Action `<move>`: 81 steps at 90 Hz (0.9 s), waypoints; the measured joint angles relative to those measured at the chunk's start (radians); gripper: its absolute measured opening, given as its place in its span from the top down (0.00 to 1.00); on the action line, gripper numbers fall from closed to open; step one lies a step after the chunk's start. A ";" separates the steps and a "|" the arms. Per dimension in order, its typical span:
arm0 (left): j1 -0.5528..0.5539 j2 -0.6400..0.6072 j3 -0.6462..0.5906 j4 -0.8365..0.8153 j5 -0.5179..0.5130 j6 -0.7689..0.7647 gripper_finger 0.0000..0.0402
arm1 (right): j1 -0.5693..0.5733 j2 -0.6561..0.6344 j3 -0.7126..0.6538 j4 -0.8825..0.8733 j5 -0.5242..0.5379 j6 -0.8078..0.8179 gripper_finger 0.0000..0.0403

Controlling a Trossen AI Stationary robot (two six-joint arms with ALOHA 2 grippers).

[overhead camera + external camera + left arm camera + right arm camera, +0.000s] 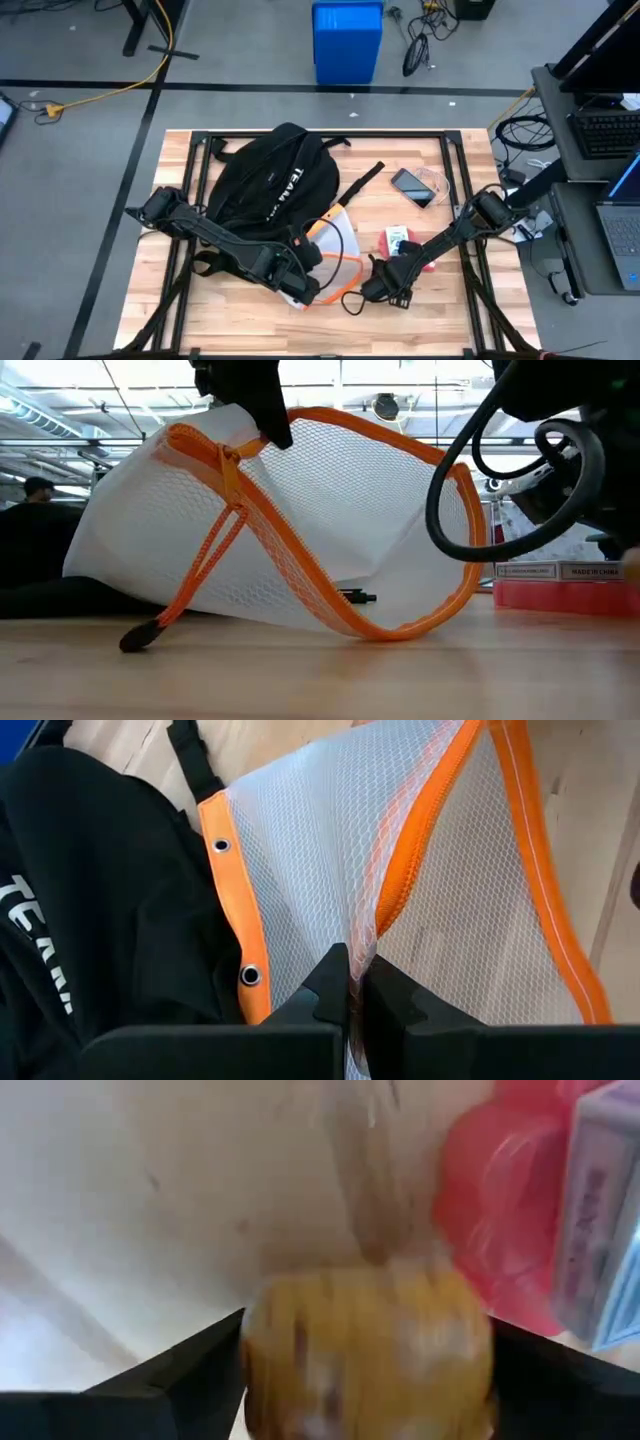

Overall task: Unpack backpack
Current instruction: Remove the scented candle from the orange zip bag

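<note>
We see the backpack (268,175) lying on the table (440,310), just behind the mesh pouch (335,255). Our left gripper (349,995) pinches the pouch's mesh. Our right gripper (365,1370), beside the pouch, clasps a yellow object (368,1345).

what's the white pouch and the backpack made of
The pouch looks like white woven mesh, going by its open grid texture, with orange fabric trim and small metal eyelets. The backpack looks like soft matte black fabric, creased and slumped. The left gripper pinches the mesh.
</note>
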 joint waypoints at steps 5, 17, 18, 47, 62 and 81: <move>0.000 0.000 0.000 0.000 0.000 0.000 1.00 | 0.000 0.000 0.004 -0.001 0.014 -0.003 0.21; 0.000 0.000 0.000 0.000 0.000 0.000 1.00 | 0.004 0.000 0.021 -0.004 0.042 -0.027 0.21; 0.000 0.000 0.000 0.000 0.000 0.000 1.00 | 0.005 0.000 0.022 -0.003 0.047 -0.028 0.21; 0.000 0.000 0.000 0.000 0.000 0.001 1.00 | 0.040 0.000 0.110 -0.049 0.100 -0.024 0.21; -0.003 0.000 0.000 -0.001 0.006 0.026 1.00 | 0.101 -0.001 0.210 -0.111 0.170 0.010 0.24; -0.003 0.000 0.000 0.000 0.010 0.032 1.00 | 0.224 -0.002 0.282 -0.004 0.486 -0.077 0.28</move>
